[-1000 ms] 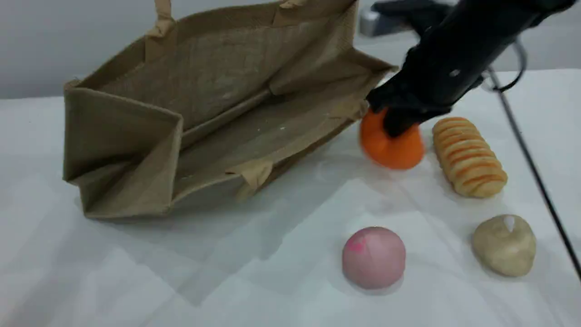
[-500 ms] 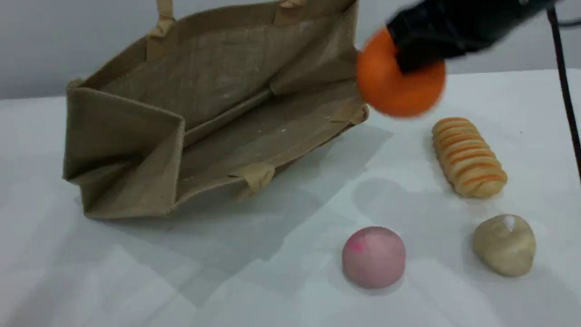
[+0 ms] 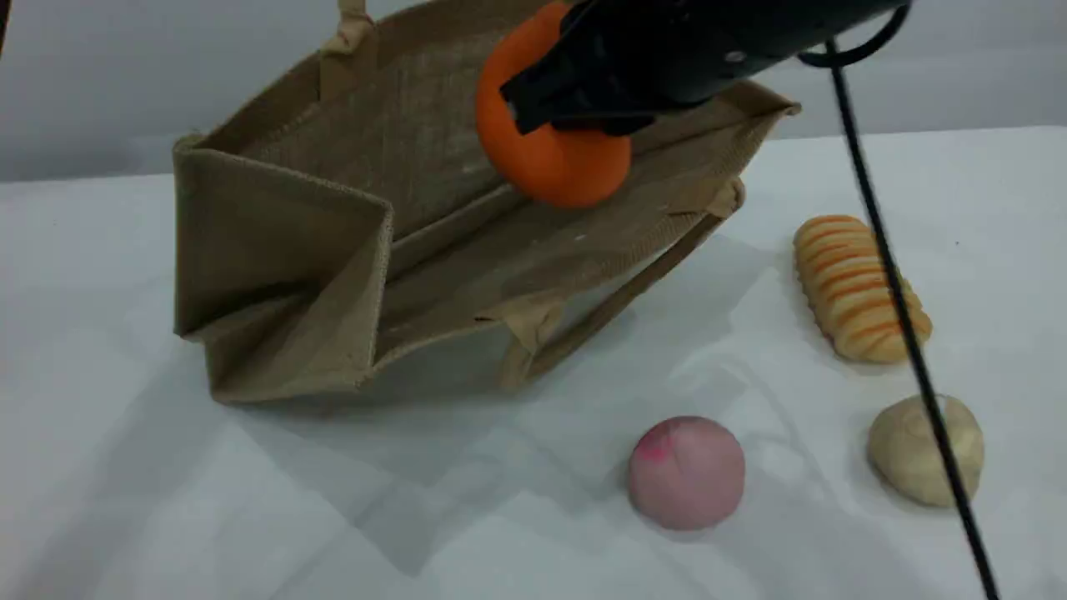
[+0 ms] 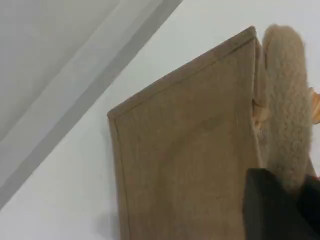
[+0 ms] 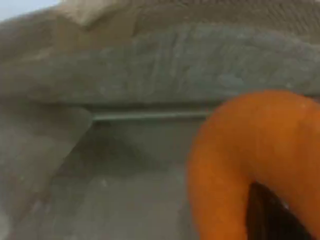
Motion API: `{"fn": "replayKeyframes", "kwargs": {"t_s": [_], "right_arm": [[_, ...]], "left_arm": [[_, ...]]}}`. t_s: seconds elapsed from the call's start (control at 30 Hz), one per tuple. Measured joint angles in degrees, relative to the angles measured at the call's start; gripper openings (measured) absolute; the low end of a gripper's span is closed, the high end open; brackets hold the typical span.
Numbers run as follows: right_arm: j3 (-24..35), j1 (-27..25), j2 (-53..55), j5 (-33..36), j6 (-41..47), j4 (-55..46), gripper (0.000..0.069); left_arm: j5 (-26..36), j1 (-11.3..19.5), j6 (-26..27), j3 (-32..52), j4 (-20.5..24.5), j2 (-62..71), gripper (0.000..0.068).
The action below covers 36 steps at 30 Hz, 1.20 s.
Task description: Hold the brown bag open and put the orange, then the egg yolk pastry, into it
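The brown bag (image 3: pixel 283 250) lies on its side on the white table with its mouth held open toward the camera. My right gripper (image 3: pixel 560 107) is shut on the orange (image 3: pixel 550 167) and holds it in the air in front of the open mouth. In the right wrist view the orange (image 5: pixel 250 150) fills the lower right, with the bag's inside (image 5: pixel 125 165) behind it. The left wrist view shows the bag's outer wall (image 4: pixel 185 165) and a pale rope handle (image 4: pixel 285 100) running down into my left gripper (image 4: pixel 280 205), which is shut on it. The egg yolk pastry (image 3: pixel 896 454) rests at the front right.
A smooth pink ball (image 3: pixel 686 472) sits at the front centre, and a long orange-striped bread roll (image 3: pixel 850 287) lies to the right of the bag. A thin black cable (image 3: pixel 909 333) slants down across the right side, in front of the roll and the pastry.
My right gripper lifted the orange off the table and carried it left to the bag's mouth. The bag has shifted to the right and its far wall has risen.
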Motion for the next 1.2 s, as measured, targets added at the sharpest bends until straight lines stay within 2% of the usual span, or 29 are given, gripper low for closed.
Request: {"fn": "replayKeyframes", "kwargs": {"t_s": [0.4,0.53,0.63,0.9,1.0,1.2], "right_arm": [[-16.14,0.00,17.83,1.44,-2.88,-1.32,0.0032],[-20.62,0.00,21.94,1.40,-2.77,-0.74,0.0065],[-22.43,0.00,22.76,2.73,-2.54,0.08,0.0148],[-22.43,0.00,22.46,2.89,-2.54,0.30,0.0545],[-22.43,-0.41,21.94,5.59,-2.65,0.30,0.0592],[-22.43,-3.49,16.85,13.51,-2.91,-0.92,0.0580]], "left_arm": [[0.00,0.00,-0.02,0.00,0.00,0.00,0.0099],[0.00,0.00,-0.02,0.00,0.00,0.00,0.0099],[0.00,0.00,-0.06,0.00,0.00,0.00,0.0099],[0.00,0.00,-0.01,0.00,0.06,0.00,0.0099],[0.04,0.00,-0.01,0.00,0.06,0.05,0.0099],[0.04,0.00,-0.01,0.00,0.06,0.05,0.0099]]}}
